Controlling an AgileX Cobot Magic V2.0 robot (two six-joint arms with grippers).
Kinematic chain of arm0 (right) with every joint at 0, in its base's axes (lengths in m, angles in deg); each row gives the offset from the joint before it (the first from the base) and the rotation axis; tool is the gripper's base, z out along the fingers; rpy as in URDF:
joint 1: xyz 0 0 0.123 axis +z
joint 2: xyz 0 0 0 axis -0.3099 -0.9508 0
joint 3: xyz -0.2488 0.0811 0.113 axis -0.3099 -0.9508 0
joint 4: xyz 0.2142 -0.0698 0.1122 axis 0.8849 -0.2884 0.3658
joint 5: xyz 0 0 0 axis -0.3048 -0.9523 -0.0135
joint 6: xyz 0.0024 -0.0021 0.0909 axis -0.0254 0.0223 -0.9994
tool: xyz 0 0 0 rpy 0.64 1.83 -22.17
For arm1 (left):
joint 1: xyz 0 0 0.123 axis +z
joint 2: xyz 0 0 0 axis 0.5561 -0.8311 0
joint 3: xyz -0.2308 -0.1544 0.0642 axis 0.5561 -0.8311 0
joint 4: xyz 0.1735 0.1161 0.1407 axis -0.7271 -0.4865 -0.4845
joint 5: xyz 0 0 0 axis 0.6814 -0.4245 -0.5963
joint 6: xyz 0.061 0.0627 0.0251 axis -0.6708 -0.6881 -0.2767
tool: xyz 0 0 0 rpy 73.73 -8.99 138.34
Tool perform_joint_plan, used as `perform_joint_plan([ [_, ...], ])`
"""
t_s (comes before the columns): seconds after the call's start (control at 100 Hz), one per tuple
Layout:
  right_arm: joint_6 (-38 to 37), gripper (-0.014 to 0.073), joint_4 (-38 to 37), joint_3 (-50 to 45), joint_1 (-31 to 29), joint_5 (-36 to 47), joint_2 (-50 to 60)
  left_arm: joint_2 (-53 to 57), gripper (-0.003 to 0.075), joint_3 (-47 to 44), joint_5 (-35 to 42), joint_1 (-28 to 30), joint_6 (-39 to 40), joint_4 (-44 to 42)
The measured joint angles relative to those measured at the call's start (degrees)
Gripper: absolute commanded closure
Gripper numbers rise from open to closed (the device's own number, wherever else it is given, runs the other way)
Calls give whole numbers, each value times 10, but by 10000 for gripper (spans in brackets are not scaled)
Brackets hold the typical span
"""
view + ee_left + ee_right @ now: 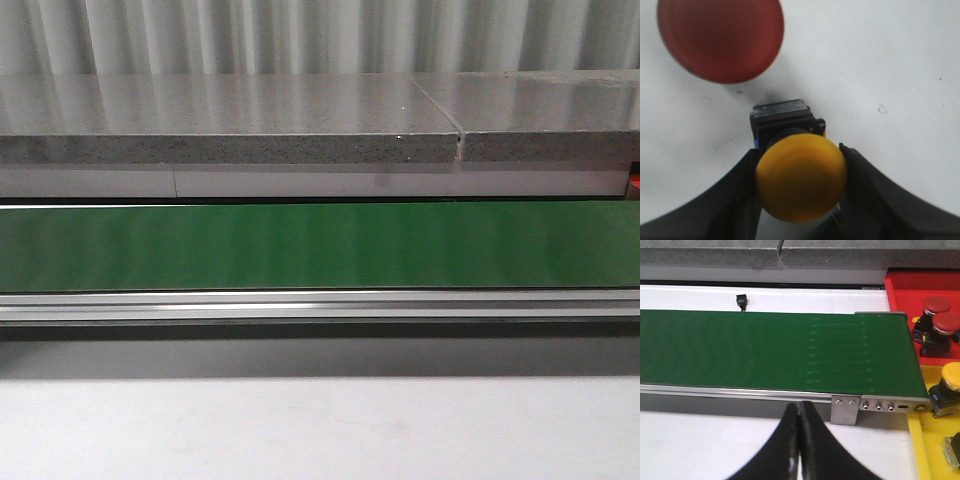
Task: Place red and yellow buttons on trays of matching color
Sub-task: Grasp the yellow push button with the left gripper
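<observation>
In the left wrist view, my left gripper [800,186] is shut on a yellow button [800,177], one black finger pressing each side of its dome. The button's black base [782,119] shows beyond the dome, over the white table. A blurred red button [720,37] lies close by on the same surface. My right gripper [799,412] is shut and empty, just short of the conveyor's near rail. Past the belt's end sit a red tray [920,285] holding two red buttons [946,323] and a yellow tray [922,450] holding a yellow button [954,376]. No gripper shows in the front view.
A green conveyor belt [320,245] with a metal rail [320,305] runs across the front view, and a grey stone ledge [230,120] lies behind it. A small black part [742,301] lies beyond the belt. A further part sits at the yellow tray's edge [952,452].
</observation>
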Motion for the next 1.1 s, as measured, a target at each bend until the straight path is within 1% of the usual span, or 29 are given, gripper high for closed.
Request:
perform_joint_plan([
  [0.06, 0, 661, 0, 0, 0, 0, 0, 0, 556, 1, -1, 0, -7, 0],
  [0.23, 0, 661, 0, 0, 0, 0, 0, 0, 555, 15, -23, 0, -25, -8],
  [0.35, 0, 661, 0, 0, 0, 0, 0, 14, 555, 23, -42, 0, -74, -20],
  [0.54, 0, 661, 0, 0, 0, 0, 0, 61, 555, 24, -90, 0, -132, -65],
  [0.69, 0, 661, 0, 0, 0, 0, 0, 104, 555, 20, -118, -6, -165, -86],
  [0.88, 0, 661, 0, 0, 0, 0, 0, 170, 555, -34, -119, -31, -188, -90],
  [1.1, 0, 661, 0, 0, 0, 0, 0, 228, 555, -104, -105, -53, -192, -84],
])
